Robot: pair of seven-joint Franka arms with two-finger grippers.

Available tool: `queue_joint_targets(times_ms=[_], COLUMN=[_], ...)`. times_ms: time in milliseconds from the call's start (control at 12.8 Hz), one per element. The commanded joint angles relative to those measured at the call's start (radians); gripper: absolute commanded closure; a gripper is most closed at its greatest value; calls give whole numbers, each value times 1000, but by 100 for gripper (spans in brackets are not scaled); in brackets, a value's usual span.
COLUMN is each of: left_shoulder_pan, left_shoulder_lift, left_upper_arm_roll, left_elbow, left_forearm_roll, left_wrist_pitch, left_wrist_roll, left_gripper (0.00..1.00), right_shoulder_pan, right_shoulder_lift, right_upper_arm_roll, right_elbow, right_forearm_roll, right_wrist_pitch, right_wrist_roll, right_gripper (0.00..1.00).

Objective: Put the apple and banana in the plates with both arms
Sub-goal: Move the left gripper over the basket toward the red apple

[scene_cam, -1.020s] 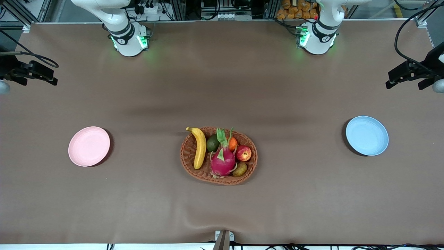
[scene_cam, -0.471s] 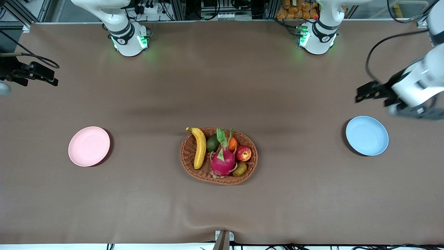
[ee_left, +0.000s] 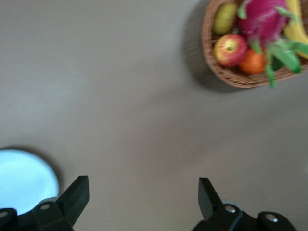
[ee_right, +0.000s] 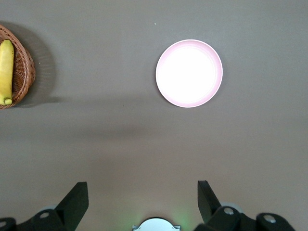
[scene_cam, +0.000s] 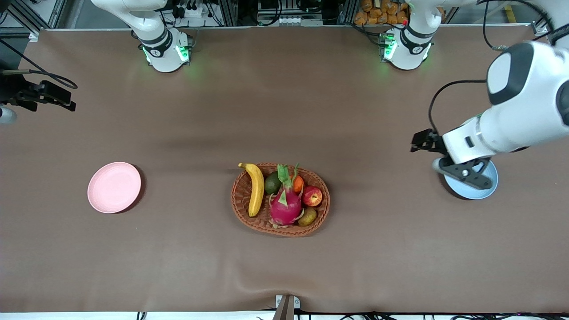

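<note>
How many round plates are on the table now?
2. The pale pink round plate lies toward the right arm's end of the table; the pale blue round plate lies toward the left arm's end, partly covered by the left gripper.

Your left gripper hangs in the air over the table at the left arm's end, fingers spread wide, nothing between them. Your right gripper is likewise wide apart and empty, held high.

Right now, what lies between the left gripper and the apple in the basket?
Only bare brown table: in the left wrist view, nothing sits between the open left gripper and the apple in the wicker basket.
</note>
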Motion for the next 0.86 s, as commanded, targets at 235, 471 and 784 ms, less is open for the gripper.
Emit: queue_joint_targets(times_ms=[235,471,784], left_shoulder_pan=[-20,-54,-104], left_shoulder_lift=[163,212,313], left_upper_arm_roll=[-32,-39,-40], left_elbow=[32,29,35], left_forearm_roll=[-212,-217,-288], left_wrist_pitch=[112,235,333], left_wrist_roll=[291,390,399], left_gripper=[0,0,0], right_shoulder_pan=[20,37,45], right_shoulder_lift=[16,36,39], right_upper_arm_roll=[-3,-3,-3], right_elbow=[25,25,25], right_forearm_roll=[1,1,1], right_wrist_pitch=[-8,4,7], right_wrist_roll=[-5,-3,-3], right_gripper=[0,0,0])
